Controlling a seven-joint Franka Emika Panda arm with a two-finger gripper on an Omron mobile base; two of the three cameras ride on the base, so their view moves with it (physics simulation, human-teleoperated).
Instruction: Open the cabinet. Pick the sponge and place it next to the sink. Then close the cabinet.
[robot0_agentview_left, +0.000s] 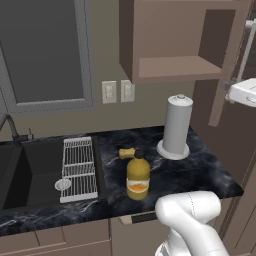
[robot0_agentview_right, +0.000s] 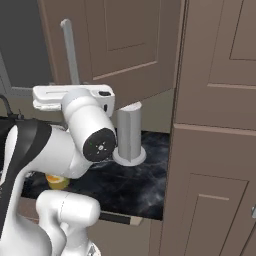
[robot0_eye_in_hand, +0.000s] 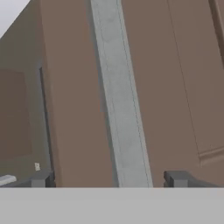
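We see one brown wooden cabinet (robot0_agentview_left: 170, 40) on the wall with its panelled door (robot0_agentview_right: 125, 45) swung wide, and its single flat shelf bare inside. The door carries one long, round, silver bar handle (robot0_eye_in_hand: 120, 100), smooth and matt, running up the panel. Our hand (robot0_eye_in_hand: 109, 179) sits right at that handle: its two dark, blocky fingertips (robot0_eye_in_hand: 41, 179) stand wide apart on either side of the bar without touching it, so the hand is open and holds nothing. Below, the desk (robot0_agentview_left: 200, 170) is dark marble with pale veins and a glossy face. On it lie three things: one small yellow-tan sponge (robot0_agentview_left: 126, 153), a short rectangular block lying flat just behind one rounded yellow-orange bottle (robot0_agentview_left: 138, 177) with a dark cap, and one tall grey cylindrical paper-towel roll (robot0_agentview_left: 177, 125) standing upright on a round pale base, well apart to the right. The sponge lies near the right edge of the sink (robot0_agentview_left: 35, 165), a black recessed rectangular basin, with a strip of marble between them. Over the right part of the basin rests one white wire rack (robot0_agentview_left: 78, 167), and one dark curved faucet (robot0_agentview_left: 9, 125) rises at its back left. Two pale wall switches (robot0_agentview_left: 118, 91) sit side by side on the tan wall.
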